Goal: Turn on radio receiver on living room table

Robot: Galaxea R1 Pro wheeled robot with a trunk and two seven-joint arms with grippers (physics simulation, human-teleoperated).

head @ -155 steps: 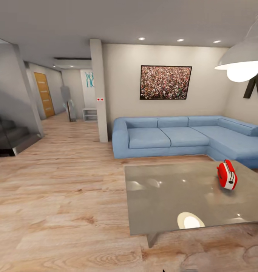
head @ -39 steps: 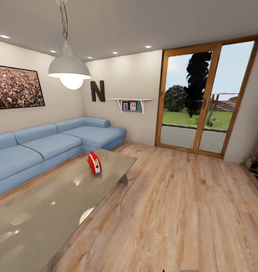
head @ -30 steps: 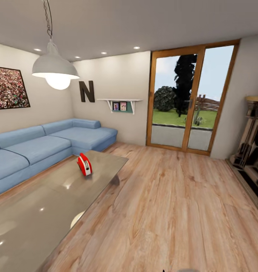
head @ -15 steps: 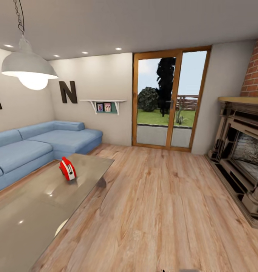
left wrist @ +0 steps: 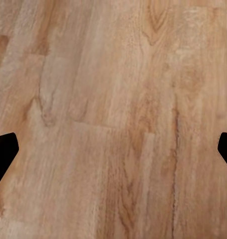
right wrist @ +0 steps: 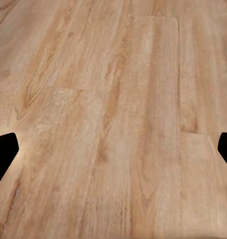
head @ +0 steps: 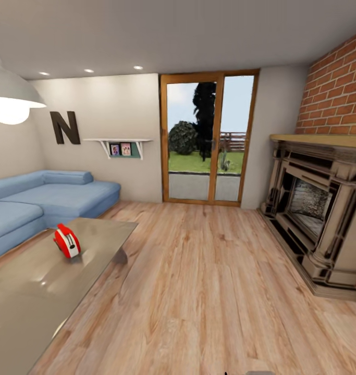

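Observation:
The red radio receiver [head: 66, 241] with white sides stands upright on the glossy grey table [head: 37, 291] at the left of the head view, near the table's far right corner. The living room shows its blue sofa [head: 42, 198] and the dark letter N [head: 64, 127] on the beige wall. My left gripper [left wrist: 113, 152] is open, its dark fingertips [left wrist: 2, 154] wide apart over bare wood floor. My right gripper [right wrist: 113, 154] is open too, fingertips [right wrist: 3, 152] spread above the planks, nothing between them.
A glass patio door [head: 208, 143] stands in the far wall. A dark fireplace [head: 316, 208] with brick above fills the right side. A white pendant lamp [head: 8, 99] hangs at the upper left. A small shelf [head: 120, 146] is on the wall. Wood floor [head: 209, 291] stretches ahead.
The whole view has swung to the right: radio, table and sofa slid toward the left edge, the framed picture left the view, and the fireplace came in at the right.

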